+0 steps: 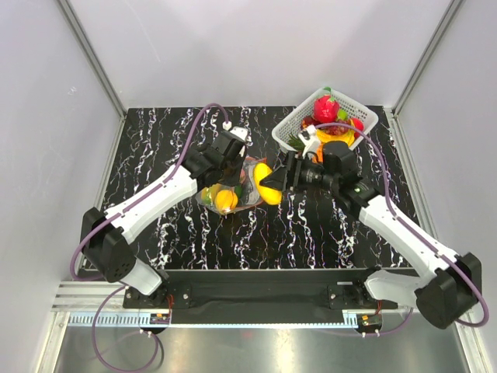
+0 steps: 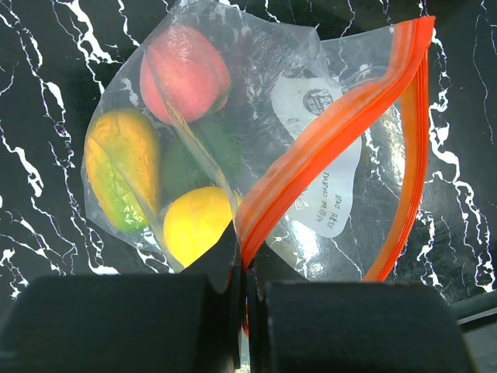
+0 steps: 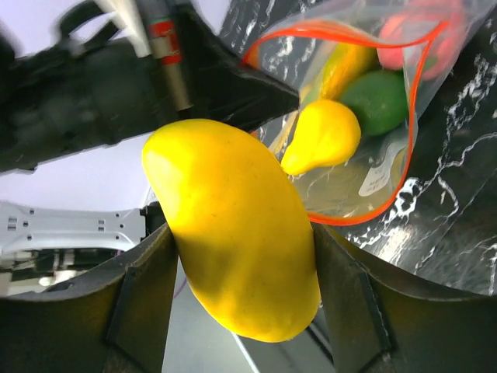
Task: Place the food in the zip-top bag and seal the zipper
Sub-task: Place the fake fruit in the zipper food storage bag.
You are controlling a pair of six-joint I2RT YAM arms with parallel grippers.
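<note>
The clear zip-top bag (image 2: pixel 326 148) lies on the black marbled table with its mouth held open; it also shows in the top view (image 1: pixel 233 190) and the right wrist view (image 3: pixel 388 155). Its orange zipper strip (image 2: pixel 334 128) runs from my left gripper (image 2: pixel 244 268), which is shut on one end of it. Inside the bag are a red fruit (image 2: pixel 185 71), an orange-green mango (image 2: pixel 120 167), a green fruit (image 2: pixel 198 155) and a yellow lemon (image 2: pixel 194 225). My right gripper (image 3: pixel 241 264) is shut on a large yellow mango (image 3: pixel 233 256) just in front of the bag's mouth (image 1: pixel 265 184).
A white slotted basket (image 1: pixel 365 116) at the back right holds more toy food, among it a pink-red fruit (image 1: pixel 324 107). White walls and metal posts enclose the table. The left arm's dark body (image 3: pixel 93 93) is close beside the held mango.
</note>
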